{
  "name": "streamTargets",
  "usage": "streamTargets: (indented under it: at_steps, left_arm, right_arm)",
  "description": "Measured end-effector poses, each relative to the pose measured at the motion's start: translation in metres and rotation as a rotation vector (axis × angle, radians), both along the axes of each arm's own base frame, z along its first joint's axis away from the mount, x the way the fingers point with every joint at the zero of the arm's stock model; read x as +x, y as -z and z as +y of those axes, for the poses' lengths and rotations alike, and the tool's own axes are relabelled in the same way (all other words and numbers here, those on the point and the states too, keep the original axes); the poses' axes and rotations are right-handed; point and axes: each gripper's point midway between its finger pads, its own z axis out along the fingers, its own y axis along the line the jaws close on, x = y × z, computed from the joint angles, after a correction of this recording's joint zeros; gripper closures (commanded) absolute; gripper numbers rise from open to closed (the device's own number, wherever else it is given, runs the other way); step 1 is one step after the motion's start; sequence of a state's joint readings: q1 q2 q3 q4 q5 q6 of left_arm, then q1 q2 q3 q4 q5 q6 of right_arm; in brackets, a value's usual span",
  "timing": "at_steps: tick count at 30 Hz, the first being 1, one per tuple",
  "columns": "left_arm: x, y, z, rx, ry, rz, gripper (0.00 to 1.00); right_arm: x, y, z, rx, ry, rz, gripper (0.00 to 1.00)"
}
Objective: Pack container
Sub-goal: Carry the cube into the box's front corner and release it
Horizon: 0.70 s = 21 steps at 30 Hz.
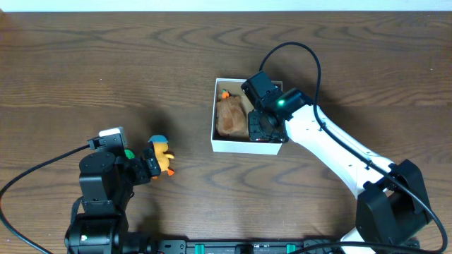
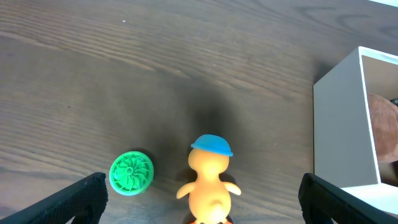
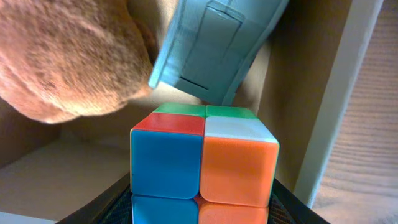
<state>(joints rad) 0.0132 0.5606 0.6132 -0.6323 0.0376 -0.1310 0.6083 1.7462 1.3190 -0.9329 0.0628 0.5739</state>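
- The left pincer point(image 2: 202, 190) hovers low over the dark wooden counter point(image 1: 106, 70) with its fingers point(image 2: 81, 200) spread wide and gripping nothing.
- A green ribbed disc point(image 2: 131, 173) lies on the counter just inside the pincer's left finger.
- A yellow duck toy point(image 2: 208, 180) with a blue cap lies midway between the two fingers, touching neither.
- The container point(image 1: 233, 146) sits well off to the right of that pincer, its white wall point(image 2: 339, 124) showing at the edge of the left wrist view.
- Inside it, a brown plush toy point(image 1: 231, 116) fills the left part, just left of the right pincer.
- The right pincer point(image 1: 263, 127) is down inside the container, closed on a two-by-two puzzle cube point(image 3: 202, 162) with blue, orange, red, white and green faces.
- Beyond the cube a grey-blue plastic piece point(image 3: 217, 50) leans against the tan inner wall point(image 3: 292, 93).
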Motion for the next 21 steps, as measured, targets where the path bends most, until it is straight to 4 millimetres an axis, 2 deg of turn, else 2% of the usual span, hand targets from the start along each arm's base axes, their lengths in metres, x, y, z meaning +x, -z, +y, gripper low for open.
streamTargets:
  at_steps: [2,4,8,10,13,14,21]
  left_arm:
    - [0.0,0.0,0.0,0.0,0.0,0.0,0.02]
    - [0.0,0.0,0.0,0.0,0.0,0.0,0.02]
    - [0.0,0.0,0.0,0.0,0.0,0.0,0.02]
    - [0.0,0.0,0.0,0.0,0.0,0.0,0.02]
    - [0.0,0.0,0.0,0.0,0.0,0.0,0.02]
    - [0.0,0.0,0.0,0.0,0.0,0.0,0.02]
    - [0.0,0.0,0.0,0.0,0.0,0.0,0.02]
  right_arm:
    - [-0.0015,0.0004,-0.001,-0.004,0.0,0.006,0.67]
    - [-0.0023,0.0006,-0.0016,-0.007,0.0,0.009,0.54]
    - [-0.0021,0.0005,-0.0015,-0.006,0.0,0.009,0.51]
    - [-0.0012,0.0003,-0.0009,-0.003,0.002,0.005,0.38]
    - [-0.0007,0.0002,-0.0007,-0.002,0.004,0.003,0.32]
    - [-0.0006,0.0002,-0.0007,-0.002,0.007,0.003,0.25]
    - [0.0006,-0.0001,-0.0002,0.0,0.008,-0.002,0.3]
